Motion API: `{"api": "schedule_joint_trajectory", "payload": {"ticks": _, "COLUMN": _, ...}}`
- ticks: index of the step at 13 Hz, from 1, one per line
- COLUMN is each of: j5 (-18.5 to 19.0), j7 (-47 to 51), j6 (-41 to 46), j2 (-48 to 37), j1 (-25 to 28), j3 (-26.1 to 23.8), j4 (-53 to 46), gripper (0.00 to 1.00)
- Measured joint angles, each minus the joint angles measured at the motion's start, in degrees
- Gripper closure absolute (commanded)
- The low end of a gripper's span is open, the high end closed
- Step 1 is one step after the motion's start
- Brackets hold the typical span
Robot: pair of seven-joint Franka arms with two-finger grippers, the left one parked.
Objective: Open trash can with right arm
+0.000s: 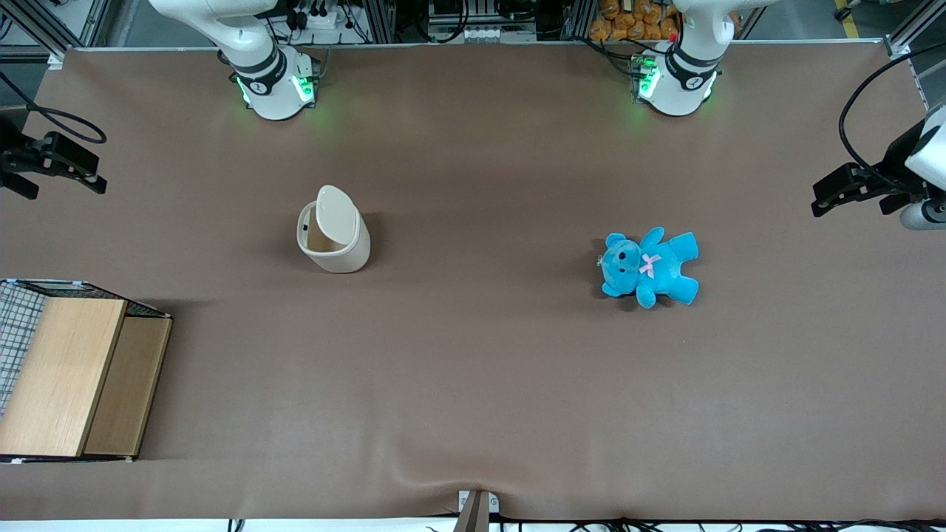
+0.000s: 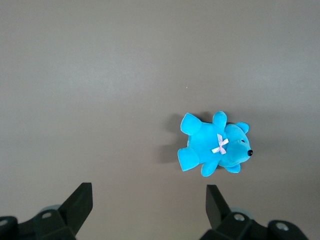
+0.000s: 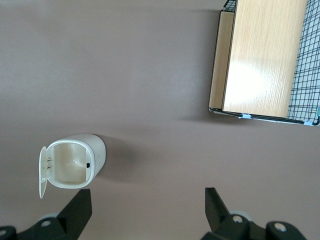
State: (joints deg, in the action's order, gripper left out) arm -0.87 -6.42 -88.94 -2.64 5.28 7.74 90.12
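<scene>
Trash can (image 3: pixel 74 166) standing with lid (image 3: pixel 43 172) swung up
Well apart from gripper (image 3: pixel 148 210), fingers (image 3: pixel 80 210) spread wide

You have a wide worktop (image 1: pixel 473 369) covered in a matte brown sheet, slightly rippled at the edge nearest the front camera. Light is even and soft, with faint shadows. A wooden box (image 1: pixel 70 377) with a black wire-mesh side sits at the working arm's end of the worktop, near the front camera. Along the edge farthest from the front camera you see aluminium frame rails (image 1: pixel 414 22), cables and a pile of orange-brown items (image 1: pixel 635 18).
</scene>
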Motion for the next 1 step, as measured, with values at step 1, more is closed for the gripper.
{"api": "schedule_joint_trajectory", "payload": {"ticks": 1, "j5": 0.0, "j7": 0.0, "j6": 0.0, "j2": 0.0, "j1": 0.0, "j3": 0.0, "j4": -0.1, "gripper": 0.00}}
